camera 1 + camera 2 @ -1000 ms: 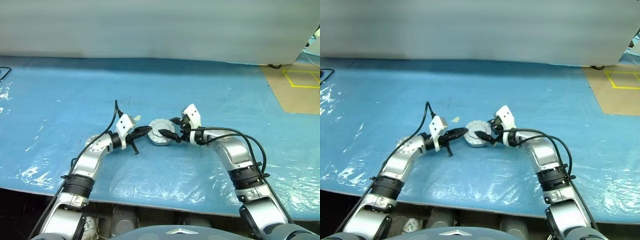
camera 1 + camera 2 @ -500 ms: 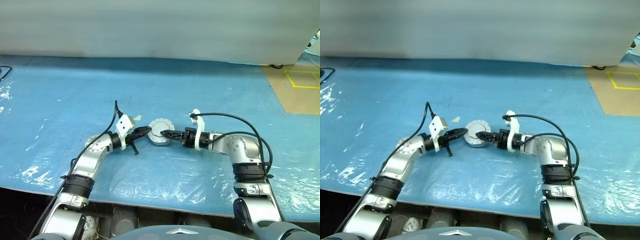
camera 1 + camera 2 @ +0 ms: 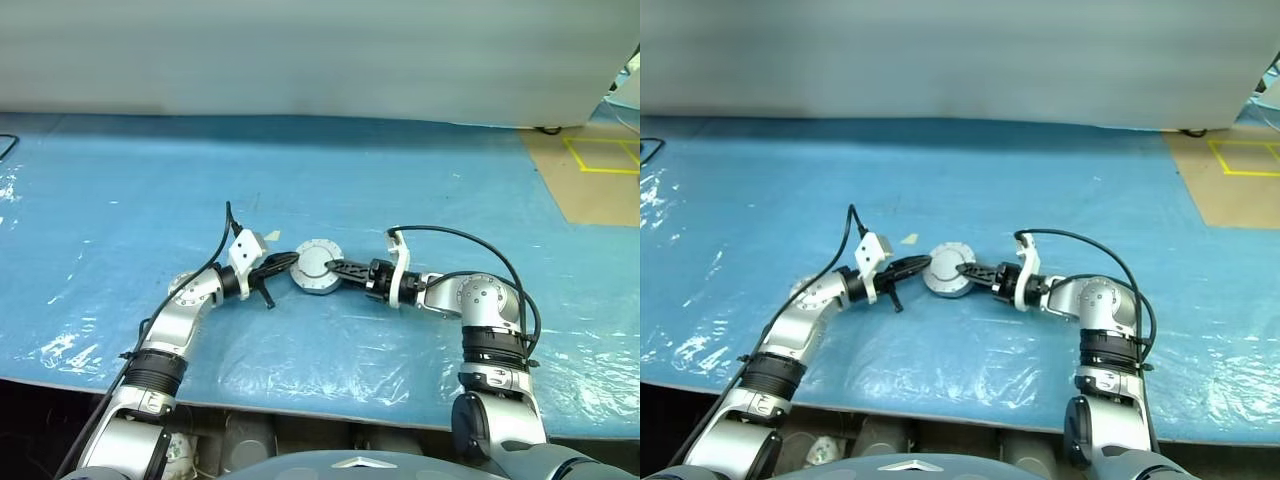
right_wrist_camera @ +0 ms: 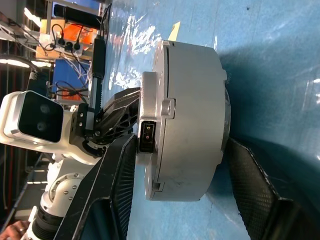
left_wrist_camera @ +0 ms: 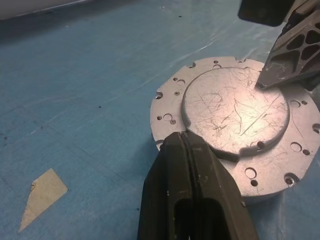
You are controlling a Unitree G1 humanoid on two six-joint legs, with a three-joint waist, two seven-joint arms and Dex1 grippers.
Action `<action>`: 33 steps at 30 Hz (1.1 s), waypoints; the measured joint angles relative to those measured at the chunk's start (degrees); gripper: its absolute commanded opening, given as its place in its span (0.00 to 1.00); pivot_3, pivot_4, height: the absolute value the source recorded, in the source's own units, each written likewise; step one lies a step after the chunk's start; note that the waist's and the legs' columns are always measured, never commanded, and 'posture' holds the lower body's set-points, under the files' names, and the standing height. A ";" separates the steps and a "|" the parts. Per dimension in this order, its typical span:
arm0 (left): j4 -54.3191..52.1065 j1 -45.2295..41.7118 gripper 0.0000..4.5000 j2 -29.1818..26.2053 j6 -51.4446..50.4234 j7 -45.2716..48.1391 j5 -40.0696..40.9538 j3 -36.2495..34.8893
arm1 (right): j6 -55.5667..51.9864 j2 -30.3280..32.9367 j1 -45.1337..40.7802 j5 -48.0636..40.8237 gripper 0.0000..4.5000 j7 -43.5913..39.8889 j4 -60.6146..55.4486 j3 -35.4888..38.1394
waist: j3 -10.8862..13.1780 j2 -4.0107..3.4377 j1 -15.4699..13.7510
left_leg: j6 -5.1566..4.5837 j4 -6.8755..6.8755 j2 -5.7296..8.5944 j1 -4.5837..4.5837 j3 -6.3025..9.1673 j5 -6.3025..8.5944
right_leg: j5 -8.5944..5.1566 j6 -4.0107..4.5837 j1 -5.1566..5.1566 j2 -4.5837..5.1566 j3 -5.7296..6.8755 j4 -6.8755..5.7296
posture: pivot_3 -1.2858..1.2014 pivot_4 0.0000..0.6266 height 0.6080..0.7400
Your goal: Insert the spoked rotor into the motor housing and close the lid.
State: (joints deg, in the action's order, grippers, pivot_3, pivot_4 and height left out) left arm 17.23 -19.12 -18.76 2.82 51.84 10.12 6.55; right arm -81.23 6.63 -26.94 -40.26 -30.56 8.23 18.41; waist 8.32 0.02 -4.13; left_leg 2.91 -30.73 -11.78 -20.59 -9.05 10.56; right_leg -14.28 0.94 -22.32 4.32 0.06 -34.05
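Note:
The motor housing [image 3: 317, 268] is a round silver case lying flat on the blue sheet. The lid [image 5: 235, 107], a scratched silver disc with a raised centre, sits on top of it. The spoked rotor is hidden. My left gripper [image 3: 292, 262] is shut, and its tip [image 5: 182, 137] touches the housing's left rim. My right gripper [image 3: 330, 266] comes in from the right, rolled on its side and closed on the housing. One of its fingers [image 5: 287, 55] is over the lid and the other finger [image 4: 250, 185] is low by the table, with the housing's edge [image 4: 185, 115] between them.
A small tan paper scrap [image 3: 910, 239] lies just behind the left gripper. The blue plastic sheet [image 3: 420, 190] covers the table up to a grey wall at the back. Brown floor with yellow tape [image 3: 600, 170] shows at the far right. The table's front edge runs close to my arms.
My right wrist has rolled so its fingers now stand one above the other. Its jaws have narrowed around the housing's edge. The left gripper has stayed put.

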 measured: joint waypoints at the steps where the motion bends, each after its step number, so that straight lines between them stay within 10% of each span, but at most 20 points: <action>1: 0.06 0.00 0.00 0.12 0.19 -0.20 0.00 -0.03 | -0.77 -0.11 0.00 -0.30 0.53 0.18 0.01 0.34 | 0.00 -0.01 0.03 | 0.00 0.00 0.00 -0.01 0.00 0.00 | 0.00 0.00 -0.01 0.00 0.00 0.00 | 0.52 0.24 1.00; 22: -1.95 -1.73 0.00 7.55 -19.78 -9.03 22.76 -17.10 | 1.37 -8.47 -3.65 -7.06 0.53 6.22 3.53 13.48 | 0.37 0.01 -0.21 | 0.03 -0.36 -0.02 -0.94 -0.06 0.00 | 0.19 0.01 -1.05 -0.06 0.18 -0.67 | 0.52 0.24 1.00; 33: -6.52 -0.33 0.74 11.77 -30.18 -13.66 32.67 -20.63 | 4.59 -10.84 -4.24 -11.73 0.53 11.33 4.51 16.89 | 0.46 0.07 0.02 | 0.03 -0.37 -0.02 -0.99 0.02 -0.01 | 0.20 0.00 -1.05 -0.07 0.24 -0.66 | 0.52 0.24 1.00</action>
State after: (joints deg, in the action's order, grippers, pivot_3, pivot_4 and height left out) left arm 10.71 -19.45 -6.99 -27.37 38.17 42.79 -14.08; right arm -76.64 -4.21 -31.18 -51.99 -19.23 12.75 35.30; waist 8.78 0.09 -4.11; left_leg 2.94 -31.10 -11.80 -21.58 -9.03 10.55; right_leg -14.08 0.94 -23.37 4.26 0.30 -34.71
